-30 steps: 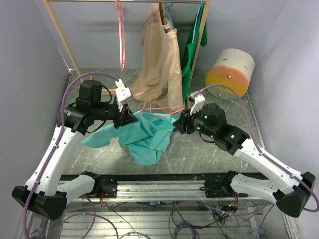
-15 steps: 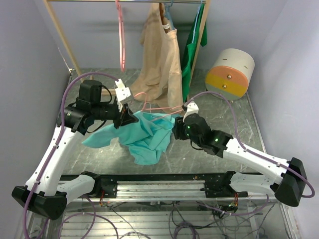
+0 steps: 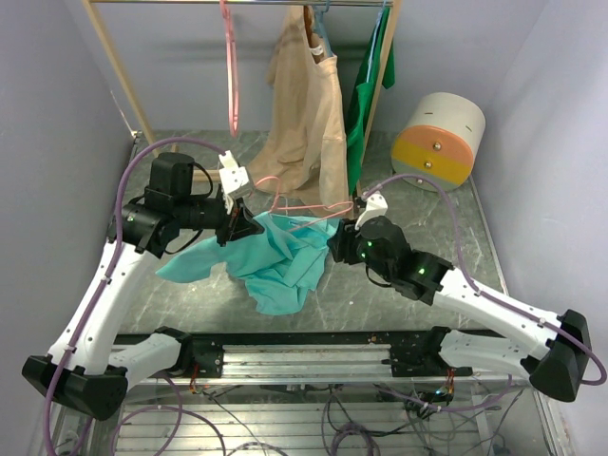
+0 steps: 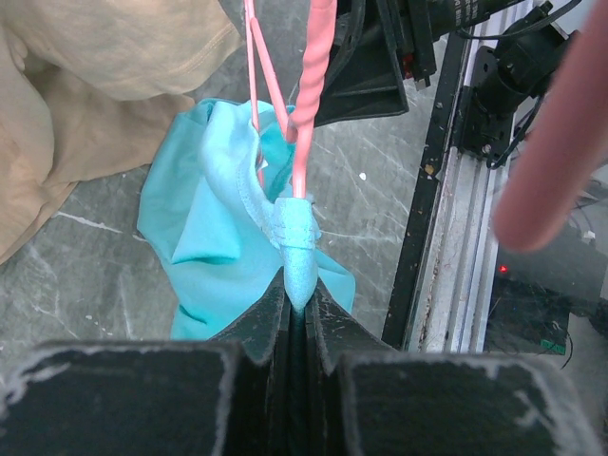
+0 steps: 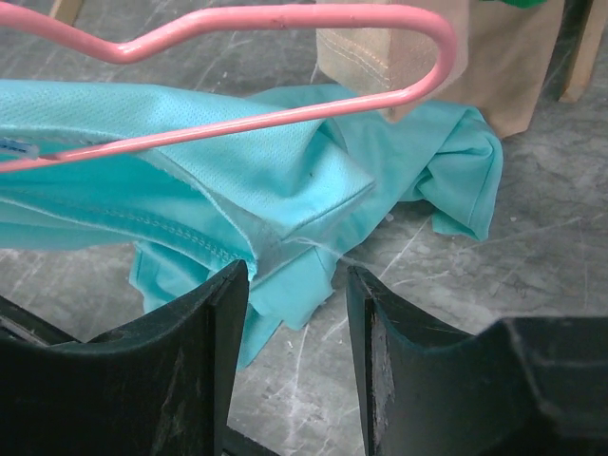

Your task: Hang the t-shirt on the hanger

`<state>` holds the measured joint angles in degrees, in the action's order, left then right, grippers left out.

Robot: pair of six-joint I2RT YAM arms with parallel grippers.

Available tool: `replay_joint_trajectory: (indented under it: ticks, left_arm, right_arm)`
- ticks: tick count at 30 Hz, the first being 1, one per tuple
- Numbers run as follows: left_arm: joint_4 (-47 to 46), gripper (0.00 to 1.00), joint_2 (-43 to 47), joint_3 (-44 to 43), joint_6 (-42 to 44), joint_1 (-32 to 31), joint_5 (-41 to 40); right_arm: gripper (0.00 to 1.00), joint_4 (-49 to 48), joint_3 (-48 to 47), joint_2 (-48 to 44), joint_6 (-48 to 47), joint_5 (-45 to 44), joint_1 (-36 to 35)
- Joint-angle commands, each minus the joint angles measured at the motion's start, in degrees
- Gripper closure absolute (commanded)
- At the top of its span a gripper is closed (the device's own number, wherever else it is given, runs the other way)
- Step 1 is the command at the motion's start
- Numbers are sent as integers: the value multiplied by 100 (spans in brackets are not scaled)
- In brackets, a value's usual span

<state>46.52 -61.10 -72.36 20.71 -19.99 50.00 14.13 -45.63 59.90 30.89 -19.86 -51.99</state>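
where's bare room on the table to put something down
Bare grey tabletop between right arm and cream-and-orange round drum; also the strip between teal cloth t-shirt and black rail. Crowded centre: thin pink hanger, left hand, right hand.

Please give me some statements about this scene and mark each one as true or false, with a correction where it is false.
1. The left gripper is shut on a fold of the teal t-shirt. True.
2. The right gripper clamps the pink hanger. False: its jaws stand open, and the hanger lies beyond them.
3. A second pink hanger hangs on the rail. True.
4. The beige garment lies in a heap. False: it hangs from the rail.
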Motion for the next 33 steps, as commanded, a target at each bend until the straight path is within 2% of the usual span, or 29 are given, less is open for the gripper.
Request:
replay_joint_trajectory:
  ticks: [1, 9, 13, 18, 21, 22, 33]
  left_arm:
    - [-197, 93, 116, -49, -52, -31, 208]
    - [-186, 93, 117, -59, -48, -27, 225]
    - [-194, 93, 120, -50, -70, -31, 242]
    - [-194, 93, 145, -7, -88, -31, 280]
    - [-178, 93, 151, 2, -78, -30, 267]
    - [-166, 93, 159, -1, -61, -31, 251]
    - [205, 93, 374, -32, 269, -31, 64]
  right_arm:
    - [54, 109, -171, -127, 160, 90, -25]
    - [54, -203, -101, 239, 188, 31, -22]
    - [59, -535, 62, 382, 285, -221, -25]
    - [74, -705, 134, 428, 382, -641, -32]
    - [96, -514, 52, 333, 432, -832, -35]
    - [100, -445, 50, 291, 447, -908, -34]
    - [100, 281, -33, -465, 519, -1743, -29]
